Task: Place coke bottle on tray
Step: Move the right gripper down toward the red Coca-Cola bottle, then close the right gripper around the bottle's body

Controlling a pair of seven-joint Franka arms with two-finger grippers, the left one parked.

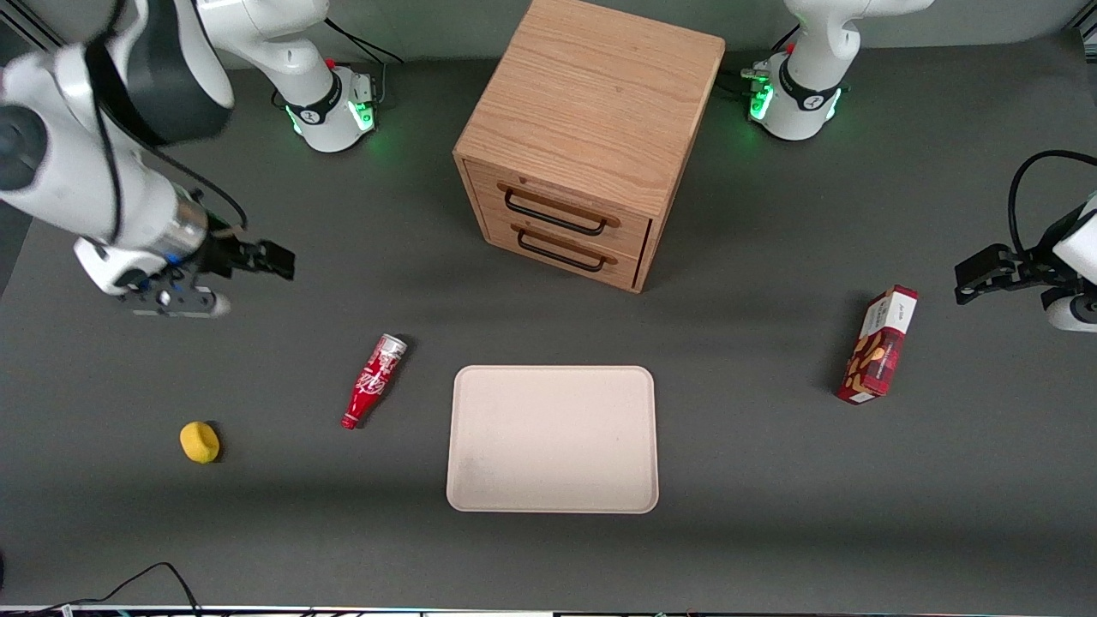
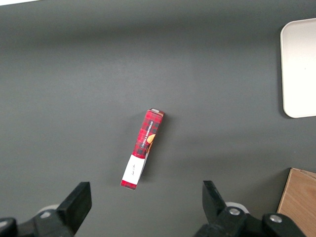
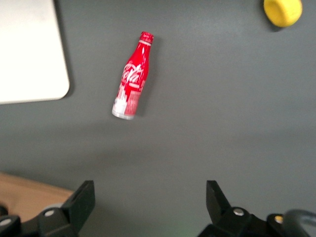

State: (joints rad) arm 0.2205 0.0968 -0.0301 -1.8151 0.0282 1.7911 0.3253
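Observation:
The coke bottle (image 1: 374, 380) lies on its side on the dark table, red with white script, its silver base pointing away from the front camera and its red cap toward it. It also shows in the right wrist view (image 3: 132, 78). The beige tray (image 1: 480, 480) lies flat beside it, toward the parked arm's end; its corner shows in the right wrist view (image 3: 34, 84). My right gripper (image 1: 276, 260) hangs open and empty above the table, farther from the front camera than the bottle. It shows in its own wrist view (image 3: 150, 195) with nothing between the fingers.
A wooden two-drawer cabinet (image 1: 583, 137) stands at the back centre. A yellow lemon-like object (image 1: 200, 442) lies toward the working arm's end, nearer the front camera. A red snack box (image 1: 878, 346) lies toward the parked arm's end.

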